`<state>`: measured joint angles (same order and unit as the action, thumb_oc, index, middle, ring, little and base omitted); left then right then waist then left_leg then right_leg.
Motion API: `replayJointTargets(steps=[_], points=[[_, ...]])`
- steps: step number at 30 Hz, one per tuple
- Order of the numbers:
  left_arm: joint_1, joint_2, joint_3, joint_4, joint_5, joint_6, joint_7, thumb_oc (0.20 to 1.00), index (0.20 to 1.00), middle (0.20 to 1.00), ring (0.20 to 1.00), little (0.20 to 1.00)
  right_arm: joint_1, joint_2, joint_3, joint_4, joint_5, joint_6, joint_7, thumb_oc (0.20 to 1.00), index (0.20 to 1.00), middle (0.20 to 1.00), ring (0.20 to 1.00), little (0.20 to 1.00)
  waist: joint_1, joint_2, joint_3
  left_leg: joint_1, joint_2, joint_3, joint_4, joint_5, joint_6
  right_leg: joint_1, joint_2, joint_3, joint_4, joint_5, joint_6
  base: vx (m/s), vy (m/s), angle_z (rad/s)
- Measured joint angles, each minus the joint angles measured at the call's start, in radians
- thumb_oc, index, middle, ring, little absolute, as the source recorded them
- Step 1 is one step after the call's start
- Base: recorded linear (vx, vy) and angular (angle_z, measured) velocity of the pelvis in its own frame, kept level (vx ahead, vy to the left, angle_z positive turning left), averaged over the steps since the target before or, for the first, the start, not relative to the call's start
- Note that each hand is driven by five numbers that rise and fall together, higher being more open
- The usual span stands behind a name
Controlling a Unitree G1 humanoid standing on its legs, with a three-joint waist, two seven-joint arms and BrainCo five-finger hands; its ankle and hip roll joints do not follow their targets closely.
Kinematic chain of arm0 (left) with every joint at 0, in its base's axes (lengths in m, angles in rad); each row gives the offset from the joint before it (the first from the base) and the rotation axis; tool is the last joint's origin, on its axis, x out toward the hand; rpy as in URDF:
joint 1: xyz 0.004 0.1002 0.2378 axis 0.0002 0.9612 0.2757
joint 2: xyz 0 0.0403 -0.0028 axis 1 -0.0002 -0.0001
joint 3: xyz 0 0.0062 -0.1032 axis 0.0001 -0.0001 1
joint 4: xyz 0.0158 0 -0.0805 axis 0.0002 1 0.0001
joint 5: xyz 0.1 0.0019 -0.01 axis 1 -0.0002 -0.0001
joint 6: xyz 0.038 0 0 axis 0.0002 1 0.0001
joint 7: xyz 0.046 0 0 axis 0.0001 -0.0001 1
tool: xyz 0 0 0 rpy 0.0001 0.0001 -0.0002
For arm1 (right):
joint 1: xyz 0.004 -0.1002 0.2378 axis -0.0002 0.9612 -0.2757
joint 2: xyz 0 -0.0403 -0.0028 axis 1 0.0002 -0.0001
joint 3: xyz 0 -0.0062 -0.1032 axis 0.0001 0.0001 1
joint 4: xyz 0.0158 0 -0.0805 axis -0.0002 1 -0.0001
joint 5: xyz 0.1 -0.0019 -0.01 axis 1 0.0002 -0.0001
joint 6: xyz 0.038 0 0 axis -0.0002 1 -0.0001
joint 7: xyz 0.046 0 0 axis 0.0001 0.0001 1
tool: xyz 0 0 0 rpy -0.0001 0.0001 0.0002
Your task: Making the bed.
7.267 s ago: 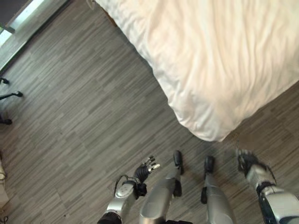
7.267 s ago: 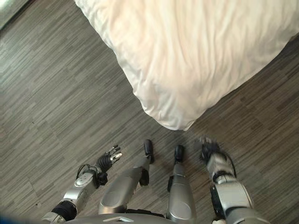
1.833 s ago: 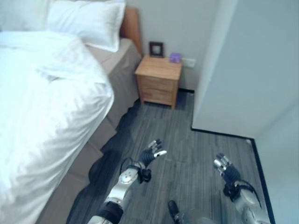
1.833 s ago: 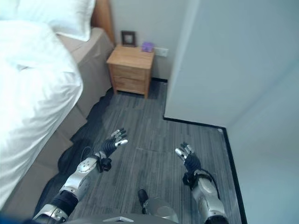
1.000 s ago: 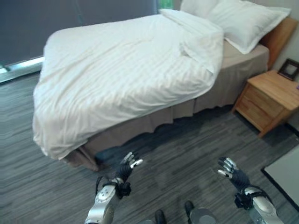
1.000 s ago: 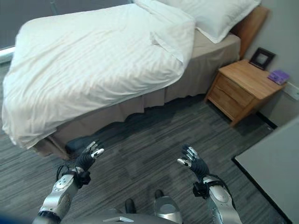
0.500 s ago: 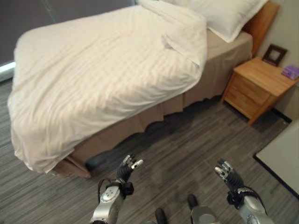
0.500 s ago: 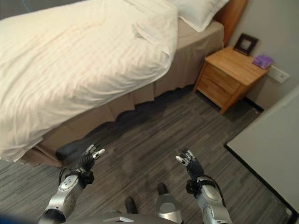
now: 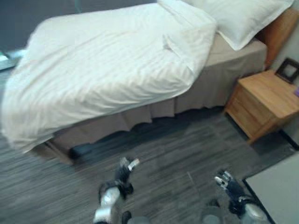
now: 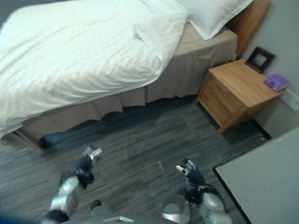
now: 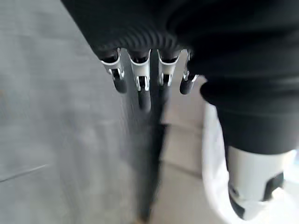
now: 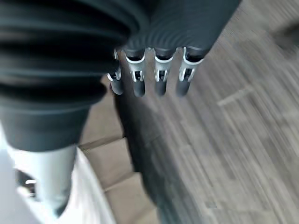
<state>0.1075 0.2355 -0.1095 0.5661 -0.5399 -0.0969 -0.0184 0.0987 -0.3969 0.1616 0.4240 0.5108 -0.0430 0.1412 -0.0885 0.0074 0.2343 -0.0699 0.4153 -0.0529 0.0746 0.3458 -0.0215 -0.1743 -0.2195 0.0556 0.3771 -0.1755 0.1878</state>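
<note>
The bed's white duvet (image 9: 103, 70) lies spread over the mattress. Its top corner (image 9: 187, 39) is folded back near a white pillow (image 9: 238, 18), baring the tan sheet (image 9: 231, 49). A tan bed skirt (image 9: 140, 116) hangs to the floor. My left hand (image 9: 124, 171) and right hand (image 9: 227, 183) hover low over the dark wood floor, well short of the bed. Both are open and hold nothing. The left wrist view shows relaxed fingers (image 11: 140, 81), and the right wrist view shows the same of its fingers (image 12: 149, 79).
A wooden nightstand (image 10: 233, 93) stands right of the bed, with a dark picture frame (image 10: 258, 58) and a small purple thing (image 10: 275, 81) on it. A wooden headboard (image 9: 278, 32) rises behind the pillow. A pale wall corner (image 10: 266, 182) juts in at lower right.
The camera has swung through the room and now faces the bed's side; the view has shifted a little in the last half second. Both hands stay open, low in front.
</note>
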Motion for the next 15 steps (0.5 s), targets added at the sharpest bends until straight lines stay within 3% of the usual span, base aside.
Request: replayJointTargets(steps=[1, 2, 3, 4, 5, 6, 7, 8, 9, 10, 11, 12, 13, 14, 15], points=[[-0.001, -0.008, 0.003, 0.008, -0.006, 0.002, 0.003, 1.0, 1.0, 1.0, 1.0, 1.0, -0.006, -0.022, -0.002, -0.005, -0.001, -0.001, -0.001, 1.0, 1.0, 1.0, 1.0, 1.0, 0.0, 0.009, -0.002, -0.021, 0.006, 0.0, -0.017, 0.172, 0.021, -0.004, 0.043, -0.038, 0.024, -0.007, -0.06, -0.02, -0.851, 0.73], [-0.005, -0.01, 0.003, 0.005, -0.009, 0.009, 0.004, 1.0, 1.0, 1.0, 1.0, 1.0, -0.003, -0.036, -0.002, -0.022, -0.001, 0.0, 0.001, 1.0, 1.0, 1.0, 1.0, 1.0, -0.006, 0.008, -0.006, -0.065, 0.014, 0.021, 0.029, 0.174, 0.022, -0.007, 0.063, -0.07, 0.03, -0.02, -0.105, 0.05, -0.463, 0.37], [0.0, -0.008, 0.003, -0.002, -0.009, 0.011, 0.003, 1.0, 1.0, 1.0, 1.0, 1.0, 0.002, -0.025, -0.008, -0.042, -0.002, 0.0, 0.003, 1.0, 1.0, 1.0, 1.0, 1.0, 0.006, 0.015, -0.011, -0.066, 0.035, 0.109, 0.086, 0.162, 0.02, 0.004, 0.068, -0.079, 0.014, -0.011, -0.109, 0.1, -0.633, 0.17], [0.006, -0.001, 0.009, -0.004, -0.018, 0.014, 0.0, 1.0, 1.0, 1.0, 1.0, 1.0, 0.004, -0.017, -0.022, -0.039, 0.0, -0.013, 0.008, 1.0, 1.0, 1.0, 1.0, 1.0, 0.007, -0.035, -0.006, -0.069, 0.007, 0.12, 0.143, 0.15, 0.01, 0.009, 0.098, -0.064, 0.004, -0.004, -0.13, 0.13, -0.523, -0.6], [0.018, 0.009, 0.021, -0.011, -0.029, 0.013, -0.007, 1.0, 1.0, 1.0, 1.0, 1.0, 0.002, -0.002, -0.01, -0.055, 0.0, -0.004, 0.012, 1.0, 1.0, 1.0, 1.0, 1.0, 0.029, -0.115, -0.013, -0.068, -0.11, 0.095, 0.27, 0.024, -0.078, 0.008, 0.082, 0.007, -0.029, 0.025, -0.15, 0.14, -0.536, -0.99], [0.035, 0.017, 0.017, -0.024, -0.027, 0.015, -0.021, 1.0, 1.0, 1.0, 1.0, 1.0, 0.005, -0.002, 0.0, -0.065, 0.0, -0.008, 0.019, 1.0, 1.0, 1.0, 1.0, 1.0, 0.035, -0.153, -0.022, -0.068, -0.199, 0.07, 0.343, -0.126, -0.094, 0.032, 0.075, 0.042, -0.101, 0.071, -0.154, 0.11, -0.434, -1.17], [0.054, 0.034, 0.003, -0.07, -0.026, 0.013, -0.045, 1.0, 1.0, 1.0, 1.0, 1.0, 0.047, 0.011, -0.028, -0.071, 0.0, -0.014, 0.022, 1.0, 1.0, 1.0, 1.0, 1.0, 0.005, -0.145, -0.032, -0.062, -0.247, 0.193, 0.416, -0.262, -0.057, 0.12, 0.11, 0.014, -0.249, 0.16, -0.167, 0.12, -0.371, -0.57], [0.041, 0.033, -0.007, -0.074, -0.026, 0.013, -0.053, 1.0, 1.0, 1.0, 1.0, 1.0, 0.076, 0.016, -0.06, -0.055, 0.0, -0.011, 0.016, 1.0, 1.0, 1.0, 1.0, 1.0, -0.018, -0.131, -0.04, -0.062, -0.246, 0.293, 0.416, -0.293, -0.042, 0.136, 0.138, -0.005, -0.284, 0.168, -0.181, 0.08, -0.197, -0.09], [0.002, 0.035, -0.012, -0.079, -0.026, 0.013, -0.059, 1.0, 1.0, 1.0, 1.0, 1.0, 0.092, 0.015, -0.071, -0.036, 0.001, -0.005, 0.01, 1.0, 1.0, 1.0, 1.0, 1.0, -0.025, -0.12, -0.041, -0.066, -0.266, 0.316, 0.402, -0.331, -0.027, 0.135, 0.16, -0.02, -0.288, 0.168, -0.186, 0.13, -0.223, 0.23], [-0.035, 0.036, -0.024, -0.07, -0.026, 0.014, -0.065, 1.0, 1.0, 1.0, 1.0, 1.0, 0.114, 0.015, -0.074, -0.009, 0.001, -0.003, 0.008, 1.0, 1.0, 1.0, 1.0, 1.0, -0.027, -0.12, -0.042, -0.063, -0.293, 0.306, 0.351, -0.372, 0.001, 0.134, 0.164, -0.028, -0.298, 0.173, -0.195, 0.11, -0.153, 0.17], [-0.066, 0.033, -0.05, -0.072, -0.025, 0.011, -0.068, 1.0, 1.0, 1.0, 1.0, 1.0, 0.128, 0.022, -0.084, 0.024, 0.01, 0.011, 0.001, 1.0, 1.0, 1.0, 1.0, 1.0, -0.028, -0.111, -0.042, -0.033, -0.382, 0.245, 0.196, -0.384, -0.005, 0.136, 0.157, -0.03, -0.31, 0.176, -0.193, 0.12, -0.152, 0.17], [-0.076, 0.03, -0.061, -0.079, -0.024, 0.01, -0.068, 1.0, 1.0, 1.0, 1.0, 1.0, 0.129, 0.026, -0.095, 0.03, 0.016, 0.015, -0.004, 1.0, 1.0, 1.0, 1.0, 1.0, -0.034, -0.099, -0.042, -0.014, -0.419, 0.219, 0.129, -0.383, -0.007, 0.147, 0.158, -0.028, -0.326, 0.181, -0.19, 0.08, -0.131, 0.04], [-0.067, 0.019, -0.086, -0.08, -0.024, 0.011, -0.066, 1.0, 1.0, 1.0, 1.0, 1.0, 0.129, 0.031, -0.117, 0.031, 0.021, 0.016, -0.006, 1.0, 1.0, 1.0, 1.0, 1.0, -0.044, -0.07, -0.053, 0.042, -0.492, 0.111, -0.047, -0.378, -0.003, 0.163, 0.16, -0.023, -0.36, 0.196, -0.181, 0.02, -0.1, -0.11], [-0.061, 0.012, -0.087, -0.083, -0.024, 0.011, -0.068, 1.0, 1.0, 1.0, 1.0, 1.0, 0.129, 0.03, -0.108, 0.025, 0.027, 0.015, -0.007, 1.0, 1.0, 1.0, 1.0, 1.0, -0.043, -0.038, -0.058, 0.043, -0.5, 0.119, -0.069, -0.374, 0.008, 0.168, 0.173, -0.027, -0.367, 0.202, -0.175, 0.0, -0.113, -0.08], [-0.053, -0.008, -0.092, -0.084, -0.025, 0.012, -0.068, 1.0, 1.0, 1.0, 1.0, 1.0, 0.149, 0.013, -0.098, -0.001, 0.046, 0.014, -0.001, 1.0, 1.0, 1.0, 1.0, 1.0, -0.048, 0.05, -0.062, 0.055, -0.461, 0.13, -0.089, -0.353, 0.036, 0.2, 0.235, -0.049, -0.393, 0.225, -0.162, -0.02, -0.027, -0.05]])
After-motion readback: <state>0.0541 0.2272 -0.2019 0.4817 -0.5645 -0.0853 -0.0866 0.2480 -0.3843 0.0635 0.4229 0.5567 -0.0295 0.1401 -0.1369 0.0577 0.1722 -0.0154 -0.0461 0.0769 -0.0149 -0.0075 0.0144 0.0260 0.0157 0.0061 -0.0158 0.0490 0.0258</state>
